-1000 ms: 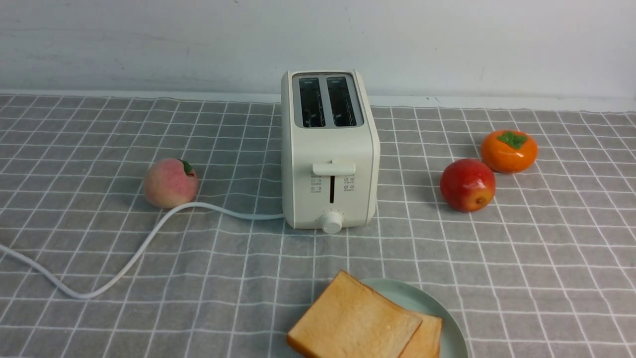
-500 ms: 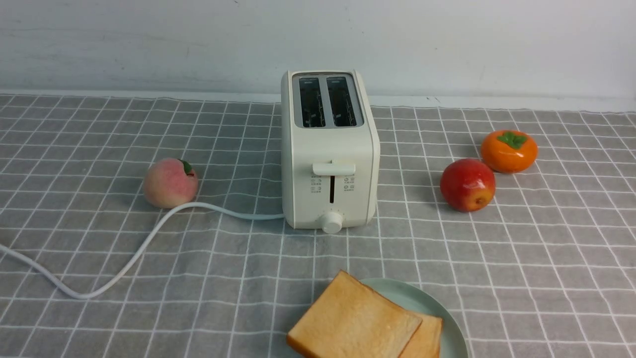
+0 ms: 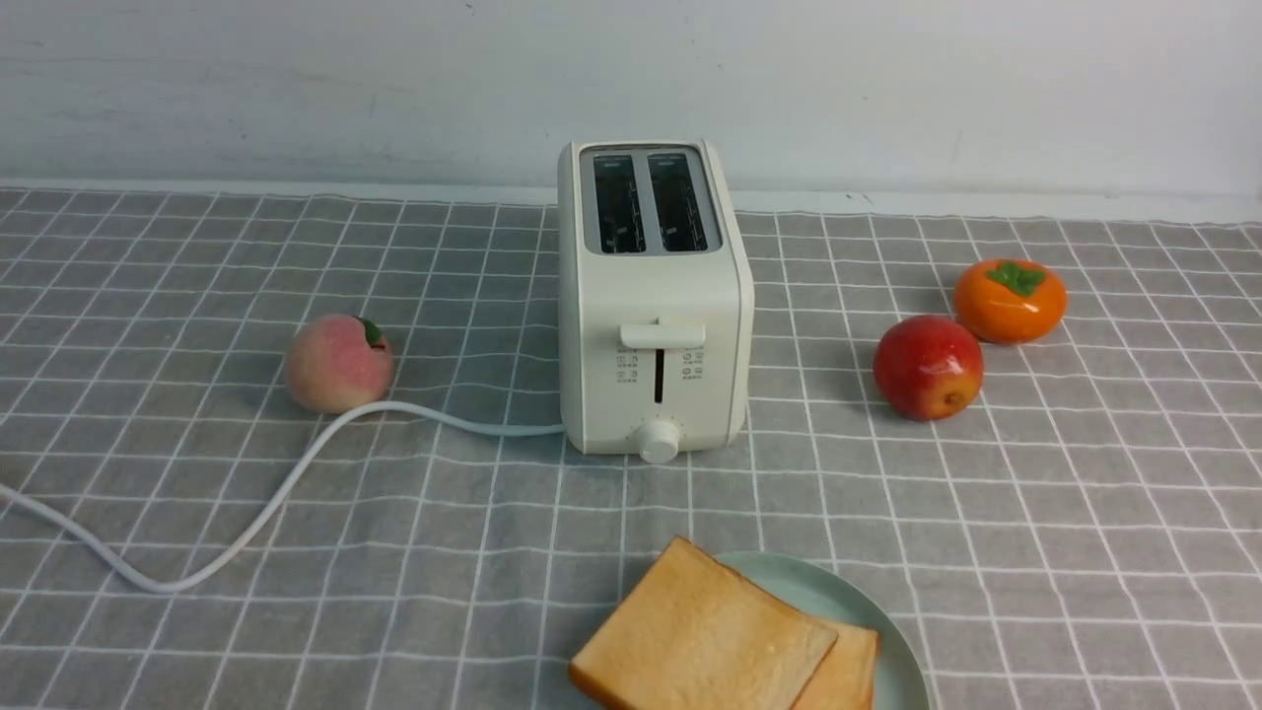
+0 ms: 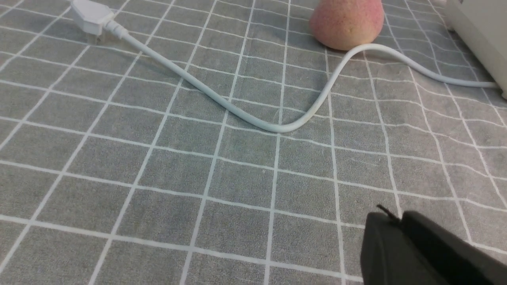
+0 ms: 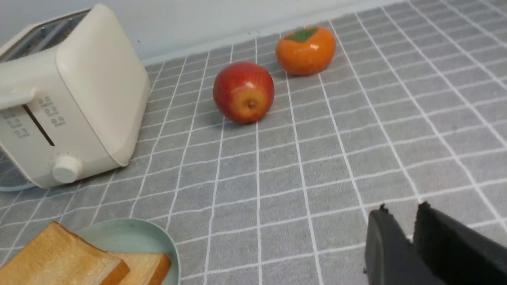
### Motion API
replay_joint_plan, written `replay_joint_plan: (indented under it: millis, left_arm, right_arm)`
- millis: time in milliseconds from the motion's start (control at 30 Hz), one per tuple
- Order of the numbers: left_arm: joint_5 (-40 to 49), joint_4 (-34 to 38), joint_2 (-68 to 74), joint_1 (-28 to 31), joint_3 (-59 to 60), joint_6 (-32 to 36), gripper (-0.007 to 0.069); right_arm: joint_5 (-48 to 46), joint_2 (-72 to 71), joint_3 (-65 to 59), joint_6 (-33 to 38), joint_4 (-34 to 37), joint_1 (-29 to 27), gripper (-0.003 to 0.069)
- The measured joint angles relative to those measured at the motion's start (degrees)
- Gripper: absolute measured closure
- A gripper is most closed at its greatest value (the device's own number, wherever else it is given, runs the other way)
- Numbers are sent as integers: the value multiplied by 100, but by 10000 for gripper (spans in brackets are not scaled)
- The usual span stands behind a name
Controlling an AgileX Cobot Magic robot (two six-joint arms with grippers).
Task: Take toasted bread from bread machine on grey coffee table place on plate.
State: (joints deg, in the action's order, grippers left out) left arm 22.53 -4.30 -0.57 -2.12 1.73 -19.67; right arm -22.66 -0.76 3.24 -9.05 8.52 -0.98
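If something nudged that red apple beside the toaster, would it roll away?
Probably. The red apple is round and glossy, resting free on the flat grey coffee table, so it likely rolls, perhaps toward the orange persimmon close behind. Its shiny skin may also slip between gripper fingers.

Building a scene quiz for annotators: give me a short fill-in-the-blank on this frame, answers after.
1. Both toast slices lie on the ____, one overlapping the other.
2. The bread machine has both slots ____.
3. The power cord curves past the ____, on the robot's left.
4. The apple sits beside the orange ____.

Answers: plate; empty; peach; persimmon
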Motion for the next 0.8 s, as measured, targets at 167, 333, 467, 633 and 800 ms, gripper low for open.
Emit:
replay_joint_plan:
  millis: [167, 333, 467, 633, 800]
  left_arm:
    - [0, 0, 0, 0, 0, 0, 578]
    - [0, 0, 0, 0, 0, 0, 573]
    - [0, 0, 0, 0, 0, -1, 568]
    - [0, 0, 0, 0, 0, -1, 568]
    - [0, 0, 0, 0, 0, -1, 559]
  right_arm:
    - [151, 0, -419, -188, -208, 0, 533]
    - [29, 0, -409, -234, -607, 6, 531]
    - [3, 0, -402, -246, -644, 6, 523]
    - [3, 0, -402, -246, -648, 6, 518]
    - [3, 0, -402, -246, -648, 6, 517]
